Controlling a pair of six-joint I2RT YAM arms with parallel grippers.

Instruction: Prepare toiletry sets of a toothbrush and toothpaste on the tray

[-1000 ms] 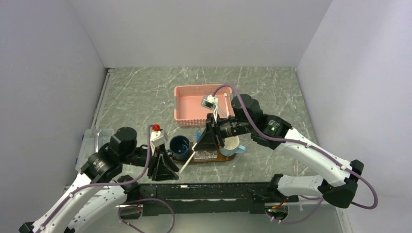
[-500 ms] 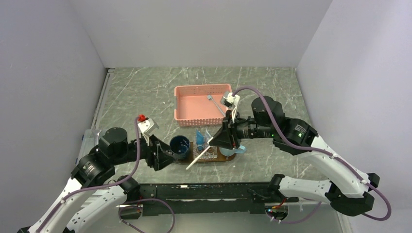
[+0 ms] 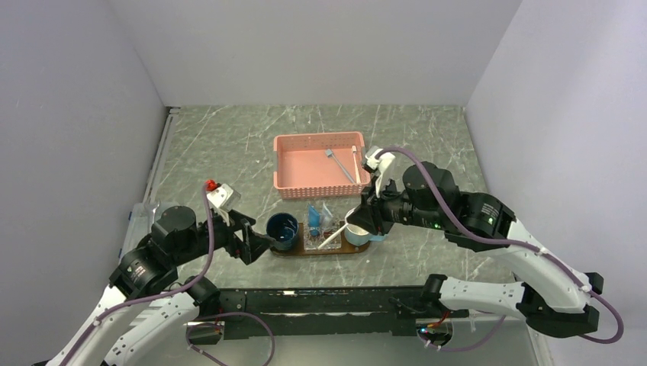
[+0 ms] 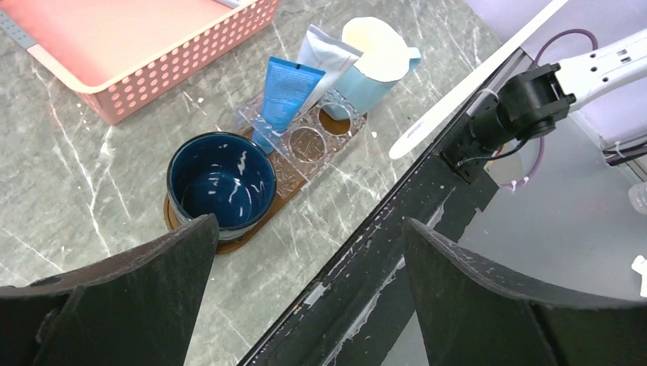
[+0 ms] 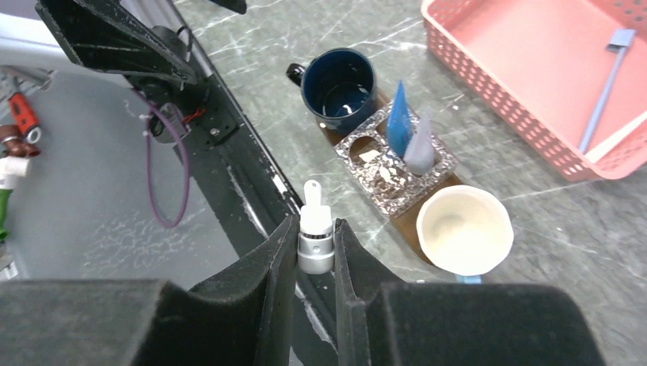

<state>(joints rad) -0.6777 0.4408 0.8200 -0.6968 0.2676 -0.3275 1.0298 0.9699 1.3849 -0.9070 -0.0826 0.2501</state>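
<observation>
The dark-brown tray (image 3: 301,252) lies near the table's front edge and carries a dark blue mug (image 3: 282,231), a clear holder (image 3: 322,240) and a light blue mug (image 3: 360,231). Two toothpaste tubes stand in the holder, one blue (image 4: 286,91) and one whitish (image 4: 324,52). My right gripper (image 5: 315,255) is shut on a white toothbrush (image 3: 333,237), which slants down over the holder, beside the light mug. My left gripper (image 4: 305,293) stands open and holds nothing, left of the dark mug (image 4: 220,181). Two more toothbrushes (image 3: 333,164) lie in the pink basket.
The pink perforated basket (image 3: 294,179) sits behind the tray. The black front rail (image 4: 381,252) runs along the table edge. A clear plastic box (image 3: 145,217) rests at the table's left edge behind the left arm.
My left gripper has opened wide and moved toward the back of the table. My right gripper has carried the toothbrush rightward, its low end now over the holder instead of by the left jaws.
</observation>
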